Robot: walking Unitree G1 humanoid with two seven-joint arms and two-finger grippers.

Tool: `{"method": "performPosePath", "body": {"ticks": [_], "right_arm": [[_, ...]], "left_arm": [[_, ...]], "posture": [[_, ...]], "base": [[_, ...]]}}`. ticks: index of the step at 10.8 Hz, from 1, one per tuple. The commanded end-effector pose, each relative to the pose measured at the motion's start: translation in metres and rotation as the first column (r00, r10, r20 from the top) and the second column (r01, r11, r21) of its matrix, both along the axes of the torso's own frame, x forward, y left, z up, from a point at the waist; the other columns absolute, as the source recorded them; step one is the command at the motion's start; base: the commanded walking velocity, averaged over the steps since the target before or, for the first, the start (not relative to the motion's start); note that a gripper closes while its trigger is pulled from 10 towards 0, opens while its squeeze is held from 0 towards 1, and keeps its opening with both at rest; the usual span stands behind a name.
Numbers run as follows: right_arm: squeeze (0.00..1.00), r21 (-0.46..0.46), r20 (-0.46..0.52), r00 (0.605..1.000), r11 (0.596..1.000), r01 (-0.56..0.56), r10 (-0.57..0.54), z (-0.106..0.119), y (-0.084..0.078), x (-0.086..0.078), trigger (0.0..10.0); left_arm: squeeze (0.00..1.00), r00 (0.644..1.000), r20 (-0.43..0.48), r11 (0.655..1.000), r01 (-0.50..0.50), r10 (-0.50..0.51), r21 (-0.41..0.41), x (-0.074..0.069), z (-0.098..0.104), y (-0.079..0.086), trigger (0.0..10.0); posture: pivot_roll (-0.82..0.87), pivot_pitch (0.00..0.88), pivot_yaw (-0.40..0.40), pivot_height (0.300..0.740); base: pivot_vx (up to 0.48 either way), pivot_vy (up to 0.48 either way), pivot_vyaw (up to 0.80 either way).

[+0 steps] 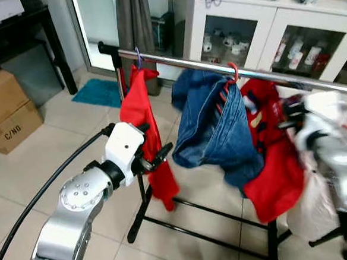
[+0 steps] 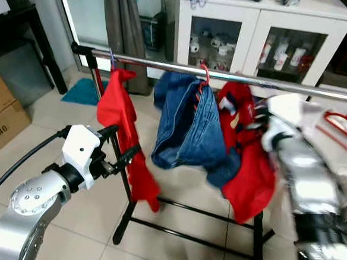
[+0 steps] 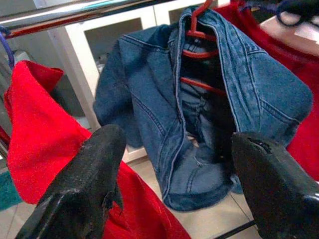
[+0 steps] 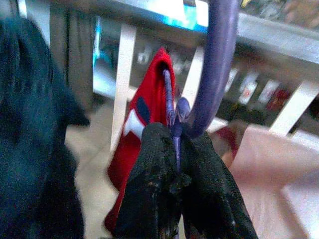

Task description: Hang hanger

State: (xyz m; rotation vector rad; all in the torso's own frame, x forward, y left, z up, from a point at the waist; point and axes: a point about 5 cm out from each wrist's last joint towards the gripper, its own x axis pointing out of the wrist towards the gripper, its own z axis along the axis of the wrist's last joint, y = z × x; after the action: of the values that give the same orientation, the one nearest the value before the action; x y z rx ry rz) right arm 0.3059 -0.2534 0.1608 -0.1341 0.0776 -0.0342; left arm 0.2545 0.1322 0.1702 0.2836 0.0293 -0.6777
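Left gripper (image 1: 157, 156) raised in front of the rack, fingers (image 3: 79, 194) spread wide with nothing between them. Just beyond its fingertips hangs a red garment (image 1: 143, 117) on a blue hanger hook at the near end of the chrome rail (image 1: 186, 62). Further out, framed between the two fingers in the left wrist view, a denim jacket (image 3: 199, 114) on a red hanger (image 1: 232, 75) hooked over the same rail.

Right gripper (image 4: 177, 164) blurred in the head views, up near the rail on the far side of the denim jacket. Its fingers are pressed together, pinching the stem of a purple hanger (image 4: 212, 69); the hook curves up above the fingertips toward the rail. A second red garment (image 4: 149, 114) hangs on that hanger, just past the fingers. Pale pink fabric (image 4: 269, 164) beside the gripper.

Behind the rack: white glass-fronted cabinet (image 1: 274, 33), grey curtain (image 1: 134, 16), teal mat (image 1: 99, 90) on the tiled floor (image 1: 44, 157), cardboard boxes (image 1: 8, 112) off beyond the left arm.
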Motion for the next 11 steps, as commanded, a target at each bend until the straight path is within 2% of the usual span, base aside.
{"method": "performPosePath", "body": {"ticks": [1, 3, 5, 6, 8, 10, 11], "right_arm": [[0.00, 0.007, 0.042, 0.999, 1.000, 0.002, -0.002, 0.014, -0.005, -0.008, 10.0], [0.00, 0.026, 0.057, 0.998, 1.000, 0.014, -0.016, 0.020, -0.008, -0.014, 10.0], [0.00, -0.058, -0.112, 0.987, 0.993, 0.106, -0.112, 0.014, -0.021, -0.003, 10.0], [0.00, -0.031, -0.172, 0.977, 0.992, 0.124, -0.127, 0.010, -0.026, 0.009, 10.0], [0.00, 0.003, -0.181, 0.971, 0.987, 0.162, -0.158, 0.012, -0.035, 0.024, 10.0], [0.00, 0.011, -0.257, 0.953, 0.985, 0.171, -0.162, 0.006, -0.043, 0.037, 10.0], [0.00, 0.024, -0.270, 0.950, 0.986, 0.167, -0.155, 0.004, -0.044, 0.038, 10.0]], "left_arm": [[1.00, 0.999, 0.002, 0.999, 0.033, -0.033, 0.009, -0.001, 0.002, -0.005, 10.0], [1.00, 0.999, 0.001, 0.999, 0.043, -0.043, 0.012, 0.000, 0.002, -0.008, 10.0], [1.00, 0.997, -0.010, 0.997, 0.071, -0.070, 0.032, 0.001, 0.002, -0.011, 10.0], [1.00, 0.996, -0.016, 0.995, 0.089, -0.089, 0.039, 0.000, 0.003, -0.012, 10.0], [1.00, 0.994, -0.025, 0.993, 0.108, -0.107, 0.048, -0.001, 0.002, -0.013, 10.0], [0.98, 0.991, -0.041, 0.990, 0.129, -0.126, 0.057, -0.003, 0.001, -0.013, 10.0], [0.98, 0.991, -0.042, 0.990, 0.130, -0.128, 0.058, -0.004, 0.001, -0.012, 10.0]], "posture": [[0.13, 0.000, -0.041, 0.740], [0.12, 0.000, -0.039, 0.740], [0.12, 0.000, -0.036, 0.740], [0.12, 0.000, -0.039, 0.740], [0.13, 0.000, -0.043, 0.740], [0.13, 0.000, -0.047, 0.740], [0.14, 0.000, -0.048, 0.740]], "base": [[0.000, 0.000, 0.00], [0.000, 0.000, 0.00], [0.000, 0.000, 0.00], [0.000, 0.000, 0.00], [0.000, 0.000, 0.00], [0.000, 0.000, 0.00], [0.000, 0.000, 0.00]]}}
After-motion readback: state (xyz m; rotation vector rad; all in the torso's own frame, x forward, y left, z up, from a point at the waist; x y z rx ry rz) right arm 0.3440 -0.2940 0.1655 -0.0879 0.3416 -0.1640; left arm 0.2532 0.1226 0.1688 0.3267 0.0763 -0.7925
